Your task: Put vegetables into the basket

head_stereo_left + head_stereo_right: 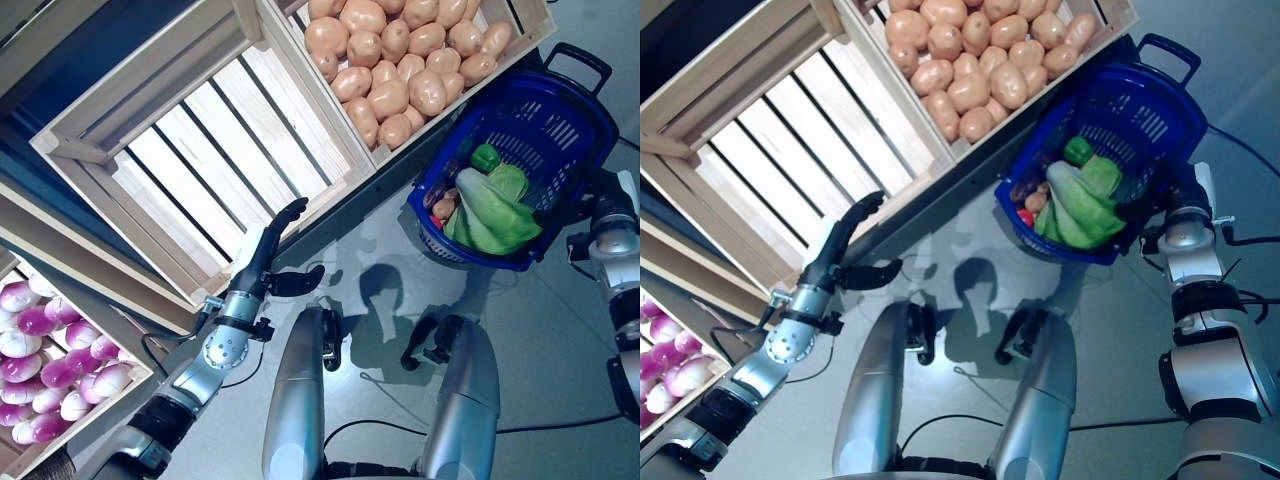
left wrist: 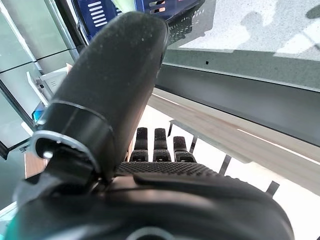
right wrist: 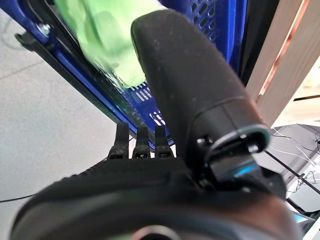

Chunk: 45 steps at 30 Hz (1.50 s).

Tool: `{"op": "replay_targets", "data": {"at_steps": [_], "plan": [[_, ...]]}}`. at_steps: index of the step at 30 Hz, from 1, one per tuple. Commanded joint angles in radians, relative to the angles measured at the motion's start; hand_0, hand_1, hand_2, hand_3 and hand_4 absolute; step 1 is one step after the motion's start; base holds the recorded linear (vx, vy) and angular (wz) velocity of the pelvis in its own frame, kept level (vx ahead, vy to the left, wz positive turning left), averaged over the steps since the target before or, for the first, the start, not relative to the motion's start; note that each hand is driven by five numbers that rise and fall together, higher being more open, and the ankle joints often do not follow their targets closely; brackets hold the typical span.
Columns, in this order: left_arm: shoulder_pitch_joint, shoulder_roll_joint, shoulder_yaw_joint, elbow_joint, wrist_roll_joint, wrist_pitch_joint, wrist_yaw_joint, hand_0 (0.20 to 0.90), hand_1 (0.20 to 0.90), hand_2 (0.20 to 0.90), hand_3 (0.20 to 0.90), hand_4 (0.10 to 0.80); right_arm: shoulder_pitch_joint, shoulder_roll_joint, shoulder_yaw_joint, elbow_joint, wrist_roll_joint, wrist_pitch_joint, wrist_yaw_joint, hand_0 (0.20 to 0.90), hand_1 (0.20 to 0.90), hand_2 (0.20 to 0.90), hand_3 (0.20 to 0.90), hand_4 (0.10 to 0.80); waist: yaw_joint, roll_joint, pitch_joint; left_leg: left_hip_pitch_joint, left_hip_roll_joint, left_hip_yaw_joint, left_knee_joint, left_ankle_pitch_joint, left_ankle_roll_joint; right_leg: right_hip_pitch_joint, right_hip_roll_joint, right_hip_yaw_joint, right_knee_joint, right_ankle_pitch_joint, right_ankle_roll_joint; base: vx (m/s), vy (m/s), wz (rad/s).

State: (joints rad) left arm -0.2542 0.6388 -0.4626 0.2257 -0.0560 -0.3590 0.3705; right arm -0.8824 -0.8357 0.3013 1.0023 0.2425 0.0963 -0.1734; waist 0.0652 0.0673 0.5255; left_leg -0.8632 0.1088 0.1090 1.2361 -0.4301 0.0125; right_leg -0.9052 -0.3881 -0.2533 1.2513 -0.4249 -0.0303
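The basket (image 1: 560, 120) is seen on the floor (image 1: 560, 330), vegetables (image 1: 495, 210) inside, right of the potato crate (image 1: 400, 60); the empty crate (image 1: 200, 150) is set left, the onions (image 1: 40, 360) further left.

Grey floor (image 1: 560, 330) carries a blue basket (image 1: 560, 120) at 2 o'clock. Wooden crates occupy the 10 to 1 o'clock sector: a slatted crate (image 1: 210, 150) with nothing in it, a crate of potatoes (image 1: 400, 50) at 12 to 1 o'clock, and a crate of purple onions (image 1: 50, 360) at 8 o'clock.
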Motion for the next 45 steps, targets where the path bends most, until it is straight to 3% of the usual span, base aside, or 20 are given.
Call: {"op": "replay_targets", "data": {"at_steps": [1,9,14,21,24,29,34,38,45], "plan": [[-0.025,0.008,0.021,-0.132,-0.042,-0.136,0.058,0.9,0.9,0.9,0.9,0.8,-0.121,-0.133,0.015,-0.044,-0.01,-0.075,-0.049,0.9,0.9,0.9,0.9,0.8,-0.002,0.009,-0.006,0.162,0.0,0.045,-0.06,-0.108,0.044,0.2,0.003,-0.023,-0.032,-0.076,0.002,0.0,0.0,0.0],[0.0,0.03,0.021,-0.127,-0.033,-0.152,0.035,0.9,0.9,0.9,0.9,0.8,-0.073,-0.122,0.001,-0.044,-0.023,-0.083,-0.026,0.9,0.9,0.9,0.9,0.8,0.005,-0.017,-0.031,0.294,0.013,0.053,-0.201,-0.061,0.041,0.33,0.026,-0.046,-0.154,-0.027,0.011,0.025,0.01,-0.01],[0.011,0.031,0.014,-0.1,-0.015,-0.133,-0.008,0.9,0.9,0.9,0.9,0.8,0.022,-0.061,-0.014,-0.055,-0.053,-0.108,0.013,0.9,0.9,0.9,0.9,0.8,0.012,-0.042,-0.082,0.457,0.014,0.063,-0.425,0.027,0.031,0.496,0.075,-0.066,-0.366,0.055,0.025,0.102,0.024,-0.07],[0.023,-0.009,-0.004,-0.041,0.004,-0.084,-0.061,0.9,0.9,0.9,0.9,0.8,0.223,0.105,-0.047,-0.078,-0.001,-0.18,0.041,0.9,0.9,0.9,0.9,0.8,0.007,-0.069,-0.206,0.699,0.001,0.105,-0.777,0.178,-0.001,0.766,0.185,-0.086,-0.791,0.184,0.048,0.143,0.004,-0.13],[0.051,-0.052,-0.001,0.046,0.003,-0.05,-0.088,0.9,0.9,0.9,0.9,0.8,0.357,0.224,-0.049,-0.137,0.01,-0.202,0.033,0.9,0.9,0.9,0.9,0.8,-0.009,-0.079,-0.285,0.823,-0.014,0.121,-0.966,0.244,-0.014,0.894,0.236,-0.07,-1.0,0.246,0.063,0.164,0.014,-0.14],[0.113,-0.125,0.002,0.176,0.035,-0.062,-0.106,0.9,0.9,0.9,0.9,0.8,0.54,0.352,-0.055,-0.208,0.059,-0.267,0.054,0.9,0.9,0.9,0.9,0.8,-0.028,-0.08,-0.347,0.925,-0.034,0.128,-1.137,0.305,-0.014,0.978,0.264,-0.046,-1.148,0.307,0.08,0.08,0.039,-0.09],[0.184,-0.203,0.035,0.319,0.118,-0.085,-0.117,0.9,0.9,0.9,0.9,0.8,0.702,0.473,-0.028,-0.267,0.034,-0.274,0.115,0.9,0.9,0.9,0.9,0.8,-0.057,-0.077,-0.39,1.013,-0.045,0.157,-1.276,0.346,-0.02,1.042,0.288,-0.032,-1.27,0.358,0.096,0.046,0.025,-0.14],[0.191,-0.248,0.051,0.443,0.129,-0.083,-0.145,0.9,0.9,0.9,0.9,0.8,0.755,0.507,-0.007,-0.277,0.054,-0.263,0.164,0.9,0.9,0.9,0.9,0.8,-0.073,-0.082,-0.405,1.034,-0.05,0.158,-1.323,0.361,-0.027,1.062,0.303,-0.027,-1.314,0.375,0.099,0.008,-0.013,-0.07],[0.218,-0.347,0.098,0.698,0.086,-0.01,-0.186,0.9,0.9,0.9,0.9,0.8,0.839,0.588,0.032,-0.222,0.035,-0.212,0.262,0.9,0.9,0.9,0.9,0.8,-0.087,-0.087,-0.413,1.048,-0.057,0.15,-1.323,0.357,-0.021,1.08,0.309,-0.021,-1.314,0.366,0.097,0.011,-0.004,-0.03]]}}
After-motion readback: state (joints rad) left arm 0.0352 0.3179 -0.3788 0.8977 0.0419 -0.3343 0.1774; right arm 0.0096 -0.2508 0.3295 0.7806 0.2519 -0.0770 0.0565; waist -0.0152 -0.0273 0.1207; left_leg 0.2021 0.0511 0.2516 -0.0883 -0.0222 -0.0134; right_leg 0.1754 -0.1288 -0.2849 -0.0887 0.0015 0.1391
